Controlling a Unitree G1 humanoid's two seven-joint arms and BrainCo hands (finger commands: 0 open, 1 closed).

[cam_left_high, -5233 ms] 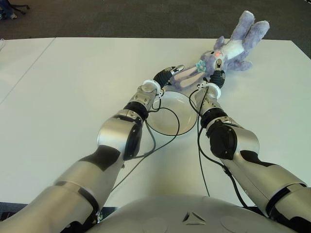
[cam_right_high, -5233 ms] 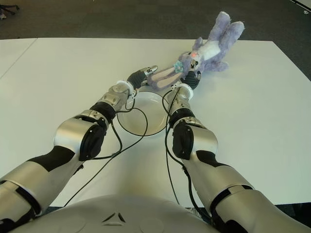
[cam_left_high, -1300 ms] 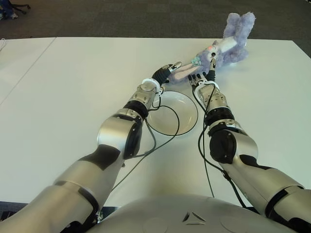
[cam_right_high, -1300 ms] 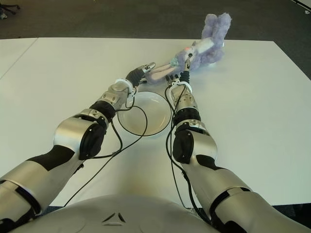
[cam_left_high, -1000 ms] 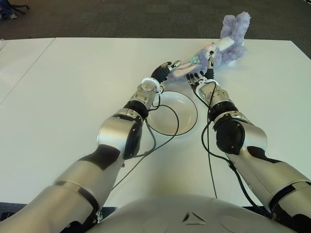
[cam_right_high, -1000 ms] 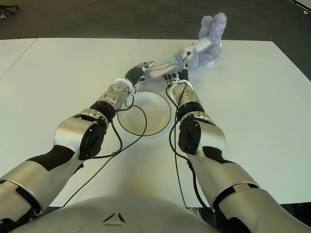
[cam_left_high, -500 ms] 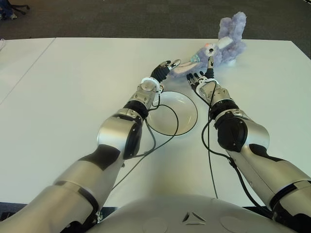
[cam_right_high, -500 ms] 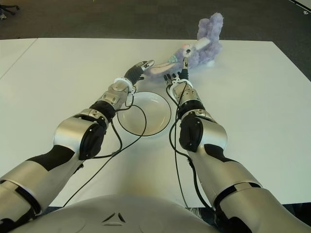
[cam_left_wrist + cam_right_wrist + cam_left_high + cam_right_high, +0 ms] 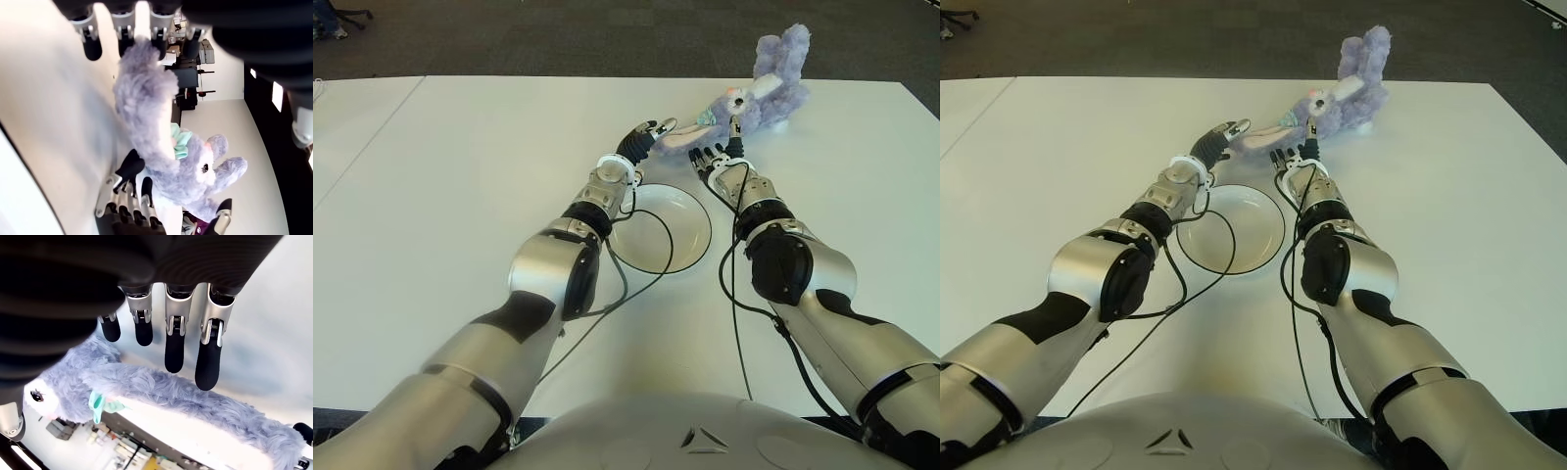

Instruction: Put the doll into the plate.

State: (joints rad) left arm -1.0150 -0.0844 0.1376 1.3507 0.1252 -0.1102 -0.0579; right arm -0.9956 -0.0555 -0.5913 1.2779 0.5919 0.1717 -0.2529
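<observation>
Office or lab: white table [image 9: 460, 176], dark carpet [image 9: 558, 34], chair base [image 9: 347, 15].

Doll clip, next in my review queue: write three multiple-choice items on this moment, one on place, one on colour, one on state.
1. Where is the doll?
A. In the plate
B. On the table beyond the plate
C. On the floor

2. What colour is the doll's fur?
A. Lavender
B. Green
C. Red

3. What does the plate hold?
A. The doll
B. A cup
C. Nothing

Key: 1 B, it lies on the table past the plate's far rim, with only its ears between the left hand and right hand. 2 A, the wrist views show pale purple fur. 3 C, its white bowl is bare.
</observation>
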